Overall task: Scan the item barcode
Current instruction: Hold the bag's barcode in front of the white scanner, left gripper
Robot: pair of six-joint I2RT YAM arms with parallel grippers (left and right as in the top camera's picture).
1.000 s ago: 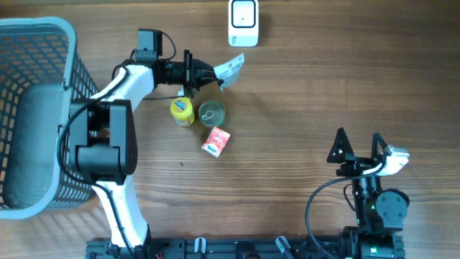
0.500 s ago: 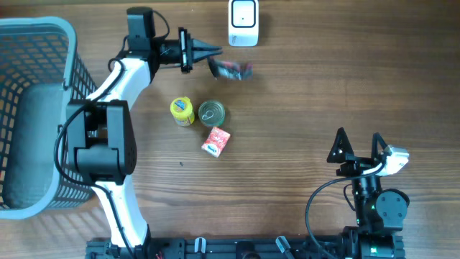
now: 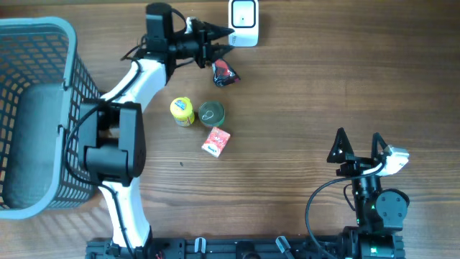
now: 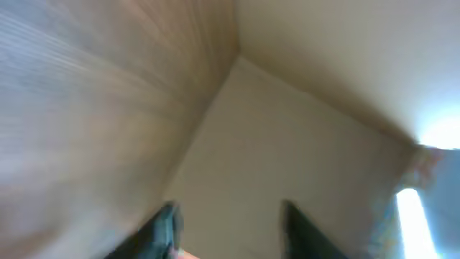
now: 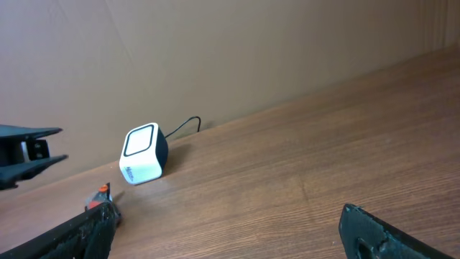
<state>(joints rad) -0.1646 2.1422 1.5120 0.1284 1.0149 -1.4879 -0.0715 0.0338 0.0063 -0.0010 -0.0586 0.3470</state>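
While the left gripper (image 3: pixel 226 40) hovers at the far edge of the wooden table (image 3: pixel 302 93), just beside the white barcode scanner (image 3: pixel 244 16), its jaws stand apart with nothing between them. The blurred wrist view shows the same empty gap. The item to scan, a small dark and red packet (image 3: pixel 223 73), lies loose on the table just beside the fingertips. It is near the scanner but not held up to it, so it probably needs picking up before its barcode can be read. A yellow-lidded jar (image 3: pixel 182 111), a green tin (image 3: pixel 211 113) and a red carton (image 3: pixel 215 140) sit clustered nearby, likely awaiting their turn. A pale blue basket (image 3: pixel 36 26) stands at the left, presumably for scanned goods. The right gripper (image 3: pixel 357 142) rests wide open, well apart from everything.
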